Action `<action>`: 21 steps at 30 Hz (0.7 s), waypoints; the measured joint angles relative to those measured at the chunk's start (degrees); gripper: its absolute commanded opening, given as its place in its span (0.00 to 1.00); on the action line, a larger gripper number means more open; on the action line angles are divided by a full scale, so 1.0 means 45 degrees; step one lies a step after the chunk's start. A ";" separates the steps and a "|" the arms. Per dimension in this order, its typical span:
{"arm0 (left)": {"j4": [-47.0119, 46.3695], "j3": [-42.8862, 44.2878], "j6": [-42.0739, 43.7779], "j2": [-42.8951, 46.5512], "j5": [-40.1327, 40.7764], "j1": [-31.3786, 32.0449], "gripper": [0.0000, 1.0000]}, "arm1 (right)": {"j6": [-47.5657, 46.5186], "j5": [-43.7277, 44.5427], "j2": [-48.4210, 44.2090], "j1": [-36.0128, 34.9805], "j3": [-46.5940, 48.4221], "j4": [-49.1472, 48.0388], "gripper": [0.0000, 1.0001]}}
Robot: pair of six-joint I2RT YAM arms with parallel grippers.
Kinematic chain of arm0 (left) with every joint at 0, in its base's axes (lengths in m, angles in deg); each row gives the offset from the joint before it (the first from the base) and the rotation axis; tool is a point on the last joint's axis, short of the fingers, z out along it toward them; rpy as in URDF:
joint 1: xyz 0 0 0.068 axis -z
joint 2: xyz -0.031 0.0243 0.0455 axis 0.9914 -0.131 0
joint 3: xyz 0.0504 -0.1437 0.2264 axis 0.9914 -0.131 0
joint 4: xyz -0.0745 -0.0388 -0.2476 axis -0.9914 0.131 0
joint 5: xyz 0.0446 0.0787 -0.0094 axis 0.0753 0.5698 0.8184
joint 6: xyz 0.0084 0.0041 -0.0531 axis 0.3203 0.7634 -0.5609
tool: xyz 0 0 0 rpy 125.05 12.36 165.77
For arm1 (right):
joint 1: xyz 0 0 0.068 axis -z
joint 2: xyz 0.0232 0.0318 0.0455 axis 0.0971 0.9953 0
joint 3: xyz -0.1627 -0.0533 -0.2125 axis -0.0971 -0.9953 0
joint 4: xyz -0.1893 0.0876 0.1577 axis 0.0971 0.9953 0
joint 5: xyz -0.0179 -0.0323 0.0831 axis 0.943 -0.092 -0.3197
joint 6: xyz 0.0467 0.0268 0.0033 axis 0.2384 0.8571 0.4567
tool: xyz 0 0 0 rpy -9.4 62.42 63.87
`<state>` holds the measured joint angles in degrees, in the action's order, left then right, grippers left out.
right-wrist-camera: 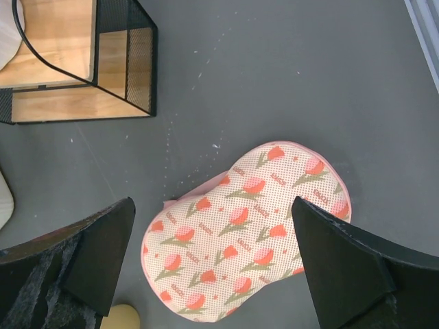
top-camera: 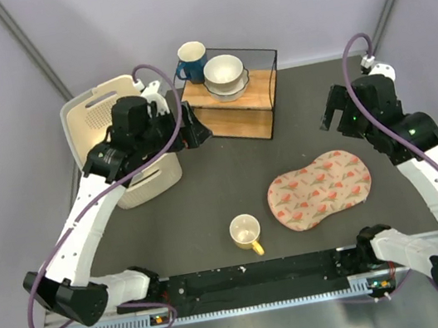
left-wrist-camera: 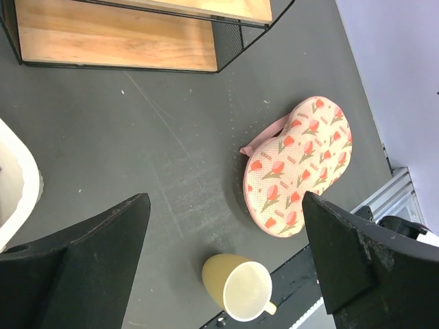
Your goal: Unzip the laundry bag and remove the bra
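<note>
The left tool [left-wrist-camera: 225, 205] and right tool [right-wrist-camera: 212, 205] both hang released, holding nothing. Near the right one, the peanut-shaped beige-pink cloth laundry bag with red-orange flower prints [top-camera: 321, 189] lies flat and closed on the dark grey tabletop [top-camera: 230, 179]. Its printed words are too small to read. Just beside it stands an empty yellow ceramic mug [top-camera: 245, 232].

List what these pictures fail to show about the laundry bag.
- Bra: unseen in every view; the laundry bag's printed cloth covers its inside.
- Zip pull: too small to find from above; neither wrist view shows it clearly.
- Bag's underside: hidden against the table.
</note>
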<state>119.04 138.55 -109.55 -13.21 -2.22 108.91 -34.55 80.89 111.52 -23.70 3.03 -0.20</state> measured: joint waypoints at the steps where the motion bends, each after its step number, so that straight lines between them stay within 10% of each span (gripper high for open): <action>1: -0.0019 -0.0034 0.0005 -0.0005 -0.0015 0.0010 0.97 | 0.0000 0.0005 -0.0015 0.0000 -0.0039 0.0005 0.99; 21: -0.1112 -0.0777 -0.0306 -0.4857 -0.0423 0.3589 0.96 | 0.0058 -0.0219 -0.0330 0.0000 -0.1117 -0.0039 0.99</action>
<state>114.03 135.06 -110.93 -35.07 -4.12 125.06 -34.28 79.90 110.03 -23.70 -1.99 -0.38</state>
